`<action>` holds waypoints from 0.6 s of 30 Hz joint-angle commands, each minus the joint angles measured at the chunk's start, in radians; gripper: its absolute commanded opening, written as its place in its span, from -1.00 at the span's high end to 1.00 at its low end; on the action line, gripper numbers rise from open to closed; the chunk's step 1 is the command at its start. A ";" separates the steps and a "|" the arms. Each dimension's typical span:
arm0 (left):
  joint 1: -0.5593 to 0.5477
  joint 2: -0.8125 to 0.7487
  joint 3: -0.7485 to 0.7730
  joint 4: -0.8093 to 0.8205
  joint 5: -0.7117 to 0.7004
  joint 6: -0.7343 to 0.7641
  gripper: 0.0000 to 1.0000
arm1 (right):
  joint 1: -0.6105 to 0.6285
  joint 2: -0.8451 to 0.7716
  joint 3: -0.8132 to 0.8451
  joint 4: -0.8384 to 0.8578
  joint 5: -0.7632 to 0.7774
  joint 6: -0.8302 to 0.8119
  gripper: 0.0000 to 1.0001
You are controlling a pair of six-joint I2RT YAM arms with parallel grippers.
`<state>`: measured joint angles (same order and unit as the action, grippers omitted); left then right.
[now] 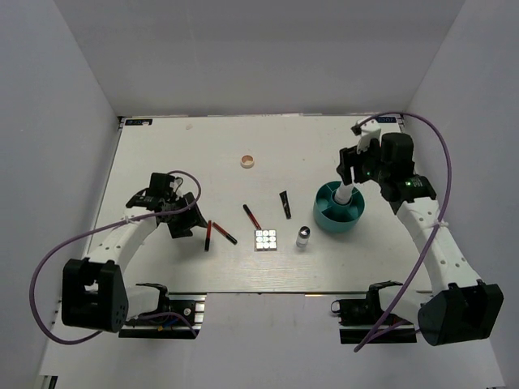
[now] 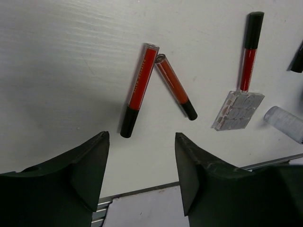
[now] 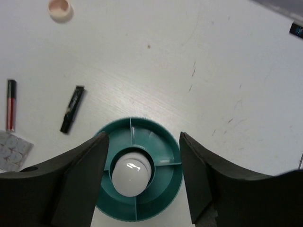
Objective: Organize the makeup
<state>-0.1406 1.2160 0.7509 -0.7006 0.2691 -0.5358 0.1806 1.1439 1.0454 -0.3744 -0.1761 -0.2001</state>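
The white desk [image 1: 186, 154] sits between plain white walls. At the right of the top view, the white bottle [image 3: 131, 176] stands upright in the middle cell of the teal tub [image 3: 165, 156]; I judge the round centre suits its shape. My right hand [image 3: 143, 139] hangs above it, jaws apart, not touching. My left hand [image 2: 141, 142] is open and empty over two red-and-black lip gloss tubes, probably my next pick. The palette [image 2: 238, 110], vial [image 2: 286, 123], black tube [image 3: 72, 109] and peach compact [image 3: 60, 8] lie loose on the desk.
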 commanded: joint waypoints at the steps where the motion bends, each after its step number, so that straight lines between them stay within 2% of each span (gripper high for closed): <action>1: -0.025 0.068 0.047 0.032 -0.013 0.000 -0.34 | -0.010 -0.033 0.111 0.003 -0.046 -0.009 -0.32; 2: -0.025 0.089 0.056 0.033 -0.018 0.005 -0.30 | -0.010 -0.029 0.119 -0.001 -0.054 -0.004 -0.24; 3: -0.039 0.108 0.079 0.026 -0.048 0.005 -0.25 | -0.013 -0.029 0.125 -0.004 -0.072 0.013 -0.04; 6: -0.079 0.183 0.148 -0.017 -0.141 0.016 -0.16 | -0.013 -0.029 0.130 0.000 -0.105 0.042 0.21; 9: -0.116 0.249 0.201 -0.071 -0.243 0.028 -0.10 | -0.012 -0.026 0.130 0.005 -0.125 0.062 0.20; 18: -0.211 0.382 0.258 -0.100 -0.338 0.025 0.05 | -0.013 -0.001 0.179 0.009 -0.154 0.085 0.15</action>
<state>-0.3302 1.5780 0.9691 -0.7727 -0.0063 -0.5125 0.1703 1.1385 1.1687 -0.3820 -0.3027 -0.1368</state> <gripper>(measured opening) 0.479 0.423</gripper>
